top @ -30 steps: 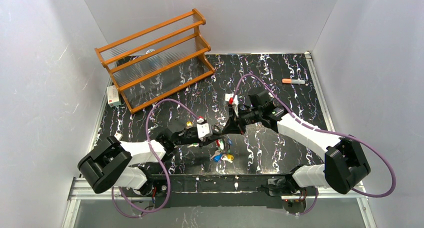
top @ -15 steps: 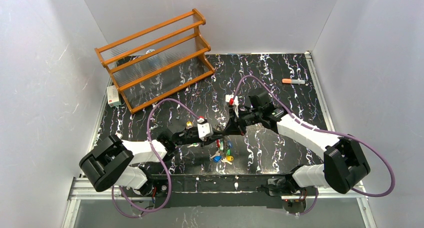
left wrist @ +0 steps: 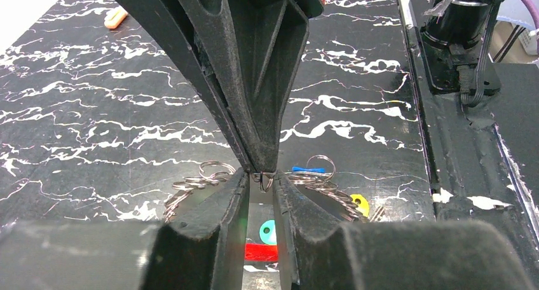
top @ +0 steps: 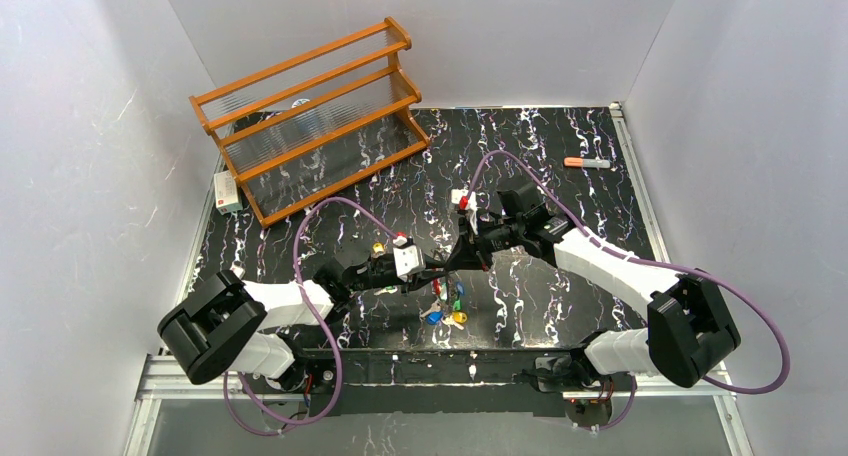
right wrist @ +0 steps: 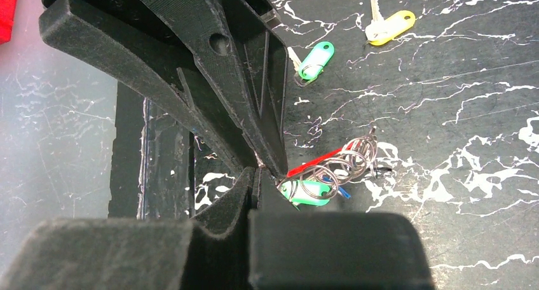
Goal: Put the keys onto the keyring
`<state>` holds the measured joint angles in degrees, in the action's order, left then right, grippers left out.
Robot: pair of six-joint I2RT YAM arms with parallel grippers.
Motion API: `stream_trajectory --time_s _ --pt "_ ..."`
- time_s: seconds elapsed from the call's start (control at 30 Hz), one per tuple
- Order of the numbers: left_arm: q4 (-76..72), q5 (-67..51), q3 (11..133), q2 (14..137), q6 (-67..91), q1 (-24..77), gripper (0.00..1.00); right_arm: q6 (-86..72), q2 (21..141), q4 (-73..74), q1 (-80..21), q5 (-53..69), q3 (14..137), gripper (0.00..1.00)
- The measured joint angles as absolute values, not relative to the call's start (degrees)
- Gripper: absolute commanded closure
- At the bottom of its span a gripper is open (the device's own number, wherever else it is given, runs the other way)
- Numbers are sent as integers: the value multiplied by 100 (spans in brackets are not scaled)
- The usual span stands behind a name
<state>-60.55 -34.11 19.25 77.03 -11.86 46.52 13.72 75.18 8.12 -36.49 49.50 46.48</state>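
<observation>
Metal keyring [right wrist: 348, 158] with red arc and coloured tags at near centre of table [top: 520, 311]. Just beside it, right gripper [right wrist: 254, 173] pressed together on its wire loop; left gripper [left wrist: 260, 183] slightly spread around same loop. To the left, loose green key [right wrist: 316, 60], then yellow key [right wrist: 389, 27] farther.

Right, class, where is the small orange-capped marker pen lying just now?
In the top external view, the orange-capped marker pen lies alone at the far right of the black marbled table, close to its right edge.
</observation>
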Motion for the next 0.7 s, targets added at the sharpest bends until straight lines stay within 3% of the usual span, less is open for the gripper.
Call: stream_trajectory --time_s 0.17,0.27,0.37,0.7 --pt "-6108 -3413 1922 7762 -1144 4654 84 1363 7518 788 -3649 4965 4648 99" --pt "-6128 -3411 1922 7856 -1118 4668 96 1350 7518 757 -3649 4967 4648 99" --pt "-6139 -3367 1922 7891 -1109 4668 100 1341 7518 757 -3649 4974 4644 99" --pt "-6134 -3301 1914 7881 -1114 4674 100 1343 7518 751 -3649 4963 4641 99"
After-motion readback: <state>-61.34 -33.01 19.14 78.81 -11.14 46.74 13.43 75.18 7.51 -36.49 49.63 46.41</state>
